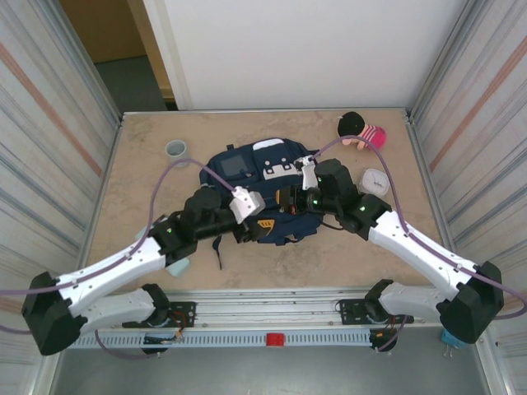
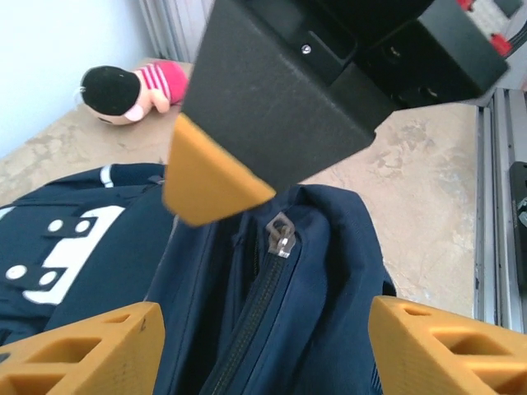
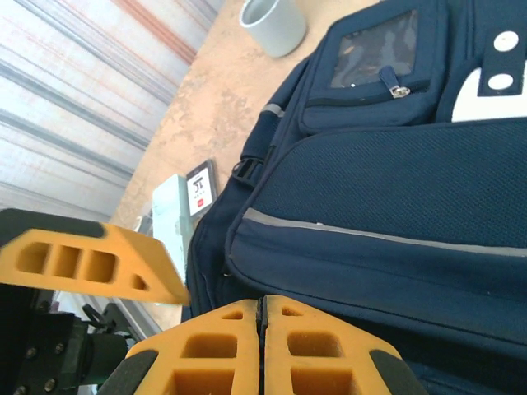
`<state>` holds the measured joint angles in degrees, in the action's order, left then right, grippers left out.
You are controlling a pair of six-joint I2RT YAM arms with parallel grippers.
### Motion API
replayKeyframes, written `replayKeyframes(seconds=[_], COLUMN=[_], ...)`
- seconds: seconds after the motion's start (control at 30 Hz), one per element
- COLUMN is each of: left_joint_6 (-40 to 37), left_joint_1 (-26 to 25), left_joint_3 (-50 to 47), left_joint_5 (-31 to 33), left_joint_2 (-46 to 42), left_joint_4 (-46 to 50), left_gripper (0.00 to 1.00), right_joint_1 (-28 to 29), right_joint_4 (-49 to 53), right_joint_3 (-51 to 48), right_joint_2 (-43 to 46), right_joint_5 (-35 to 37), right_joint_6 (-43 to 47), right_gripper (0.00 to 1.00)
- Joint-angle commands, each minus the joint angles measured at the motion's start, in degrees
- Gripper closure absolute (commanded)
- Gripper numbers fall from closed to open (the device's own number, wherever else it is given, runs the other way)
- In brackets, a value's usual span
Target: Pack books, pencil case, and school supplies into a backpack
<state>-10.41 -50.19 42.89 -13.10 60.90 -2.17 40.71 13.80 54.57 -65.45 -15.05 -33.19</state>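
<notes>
Step in hand, by my read: getting the backpack (image 1: 247, 164) open; the packing itself not yet begun. Left fingers (image 2: 90, 350) were spread wide, low over the bag's top edge, w/ the zip pull (image 2: 282, 234) just ahead of them, roughly centred btwn the two. The zip below the pull looked closed. Right fingers (image 3: 263, 346) were pressed together, tips at the bag fabric opposite and near the left pair; whether a fold was pinched, can't tell.

The backpack lay flat on the counter (image 1: 329, 263) under both pairs, its front pocket w/ the grey patch beyond them. The pencil case (image 3: 169, 218) lay off the bag, behind and outboard of the left fingers, beside the left arm. A thin dark-edged thing w/ a pale label lay against it, poss. the book (image 3: 200, 188); too small to be sure. Farther beyond the left fingers stood a grey cup (image 1: 176, 149); beyond the right fingers, a plush doll (image 1: 362, 132) near the far edge.

Next move, prob.: left fingers ease fwd, close square on the pull tab and draw it along the track, right pair keeping the fabric taut. The tab looked small and floppy, so aim would matter.
</notes>
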Motion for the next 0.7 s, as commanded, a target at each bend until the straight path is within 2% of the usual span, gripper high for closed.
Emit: replayKeyframes(seconds=[0.0,0.07,0.13,0.2,0.27,0.33,0.67], left_joint_6=[-2.26,-2.20,-2.12,-2.05,-2.36,-2.60,-1.60], left_joint_1=[-0.62,-0.52,0.33,1.01,1.73,2.94,11.54], left_joint_3=[0.97,-0.32,-1.55,-2.90,-4.24,-5.48,-13.40], left_joint_5=[-1.04,1.70,1.82,1.44,1.64,0.83,-3.25], left_joint_2=[2.16,3.06,3.08,2.12,0.41,-1.79,-14.19], left_joint_4=[0.09,-2.54,-3.80,-4.79,-4.97,-4.90,-6.72], left_gripper=[0.47,0.63,0.73,0.88,0.96,1.00,1.00], right_joint_1=[0.40,0.36,0.00,-0.67,-1.67,-3.29,-17.55], right_joint_4=[-7.39,-8.09,-7.88,-7.66,-7.86,-8.93,-9.96], right_joint_3=[2.48,1.94,1.97,1.95,1.28,-0.10,-6.49], right_joint_2=[0.70,1.26,1.62,1.88,2.42,3.49,10.57], right_joint_5=[-1.41,-1.08,-0.95,-0.86,-0.14,0.48,-5.02], right_joint_6=[2.43,2.83,2.92,2.88,2.03,0.81,-4.10], right_gripper=[1.00,1.00,1.00,1.00,1.00,1.00,1.00])
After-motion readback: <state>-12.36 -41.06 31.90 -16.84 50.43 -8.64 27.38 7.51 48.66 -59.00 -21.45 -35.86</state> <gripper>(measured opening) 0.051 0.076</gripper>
